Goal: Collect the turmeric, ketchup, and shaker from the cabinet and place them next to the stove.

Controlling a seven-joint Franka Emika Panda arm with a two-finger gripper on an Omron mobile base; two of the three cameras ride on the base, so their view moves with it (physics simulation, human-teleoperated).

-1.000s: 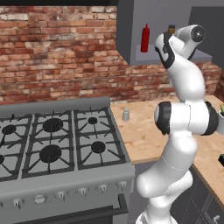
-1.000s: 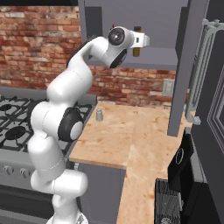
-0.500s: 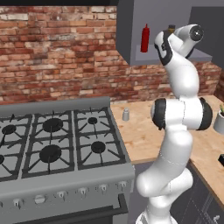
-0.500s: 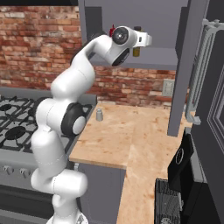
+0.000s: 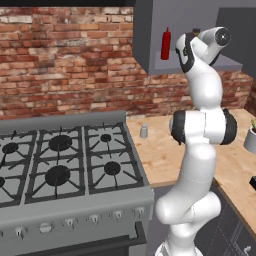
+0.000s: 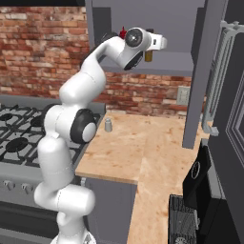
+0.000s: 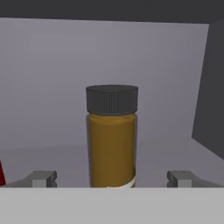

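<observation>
- Reaching up into the cabinet, with the gripper held level at the shelf.
- Spreading the jaws wide, fully released, gripping nothing.
- Showing one finger tip low on the left and the other low on the right in the hand view, well apart.
- Framing the turmeric between those tips, upright on the shelf, dark cap on top.
- Not touching the turmeric with either tip; clear gaps showing on both sides.
- Standing the ketchup upright on the same shelf, left of the arm in the left base view; a sliver of red peeking at the left edge of the hand view.
- Hiding most of the turmeric behind the hand in the right base view, with only a brownish strip showing just beside the wrist.
- Leaving the shaker upright on the wooden counter, just beside the right edge of the stove, close to the brick wall.
- Sitting apart from all of this, a pale pot at the far right of the counter.
</observation>
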